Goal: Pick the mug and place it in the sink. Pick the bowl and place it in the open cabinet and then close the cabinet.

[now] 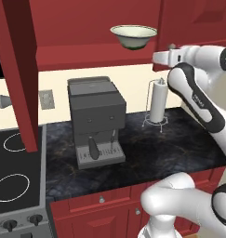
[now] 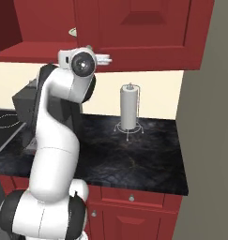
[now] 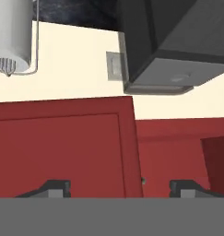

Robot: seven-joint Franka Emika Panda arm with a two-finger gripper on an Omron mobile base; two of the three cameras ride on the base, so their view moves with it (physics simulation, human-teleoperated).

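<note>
Up in the left base view, the bowl point(image 1: 133, 36) sits on the red shelf inside the open cabinet point(image 1: 86, 28), its door point(image 1: 16, 69) swung out at the left. Just right of the bowl, the claw point(image 1: 156, 57) is level with the shelf edge, apart from it. Below, a dark marble surface point(image 1: 170, 148) carries a grey espresso machine point(image 1: 96, 121) and a paper towel holder point(image 1: 158, 101); a stovetop point(image 1: 12, 172) lies at the left, with red drawer fronts point(image 1: 100, 199) beneath.

From the right base view, the surface point(image 2: 134, 159) ends at a grey wall point(image 2: 209, 140); the paper towel holder point(image 2: 129, 112) stands near the back wall.

Through the hand view, the claw point(image 3: 120, 186) has its tips spread wide with nothing between them, facing a red cabinet panel point(image 3: 62, 147).
</note>
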